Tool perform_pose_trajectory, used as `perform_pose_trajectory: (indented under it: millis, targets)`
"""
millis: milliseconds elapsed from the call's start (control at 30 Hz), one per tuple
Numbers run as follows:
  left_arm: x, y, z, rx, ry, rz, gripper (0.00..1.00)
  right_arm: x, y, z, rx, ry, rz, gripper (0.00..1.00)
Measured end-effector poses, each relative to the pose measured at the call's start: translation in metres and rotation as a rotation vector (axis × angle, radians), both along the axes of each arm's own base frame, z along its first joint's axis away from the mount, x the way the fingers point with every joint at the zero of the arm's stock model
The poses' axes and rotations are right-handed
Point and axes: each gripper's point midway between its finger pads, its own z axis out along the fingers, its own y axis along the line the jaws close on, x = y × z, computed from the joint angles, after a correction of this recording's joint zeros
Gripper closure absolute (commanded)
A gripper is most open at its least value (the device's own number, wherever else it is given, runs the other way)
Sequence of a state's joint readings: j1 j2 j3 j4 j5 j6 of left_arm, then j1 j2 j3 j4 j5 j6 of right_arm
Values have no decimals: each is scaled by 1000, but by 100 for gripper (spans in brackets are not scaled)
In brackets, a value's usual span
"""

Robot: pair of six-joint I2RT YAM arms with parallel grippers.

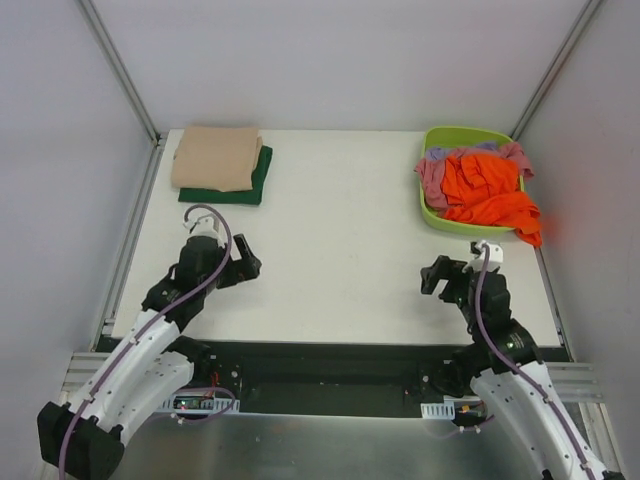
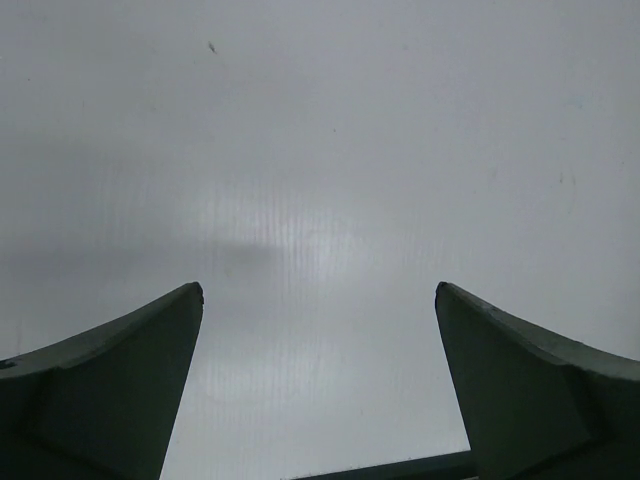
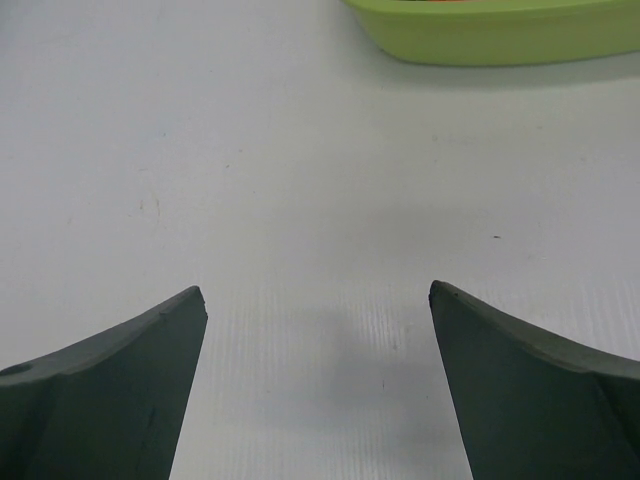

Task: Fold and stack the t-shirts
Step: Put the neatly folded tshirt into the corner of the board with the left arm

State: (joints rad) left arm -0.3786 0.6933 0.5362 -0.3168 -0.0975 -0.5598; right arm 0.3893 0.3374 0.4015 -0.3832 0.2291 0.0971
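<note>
Now left gripper (image 2: 320, 290), right gripper (image 3: 318, 290): splayed wide, empty.

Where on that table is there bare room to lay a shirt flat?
The wide white middle of the table, between the folded stack far left and the lime basket far right. Crowded: the basket, overflowing with crumpled shirts.

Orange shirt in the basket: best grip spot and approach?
Grip the orange t-shirt at the corner that spills over the near-right rim of the lime basket. That corner hangs free, away from the pink shirt bunched on the other side. Come down from above on the near side with the open right gripper, which is the closer one.
</note>
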Motion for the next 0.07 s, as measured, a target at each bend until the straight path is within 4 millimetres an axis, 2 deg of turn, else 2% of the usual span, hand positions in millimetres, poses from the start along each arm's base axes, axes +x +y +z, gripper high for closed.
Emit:
perform_pose_trajectory:
  millis: [33,67]
  targets:
    - [-5,2,-9,11,30,-1,1,-2,-2,-2,4,-6,-8,4]
    - [-6,2,-10,12,34,0,1,-3,-3,-4,6,-8,-12,4]
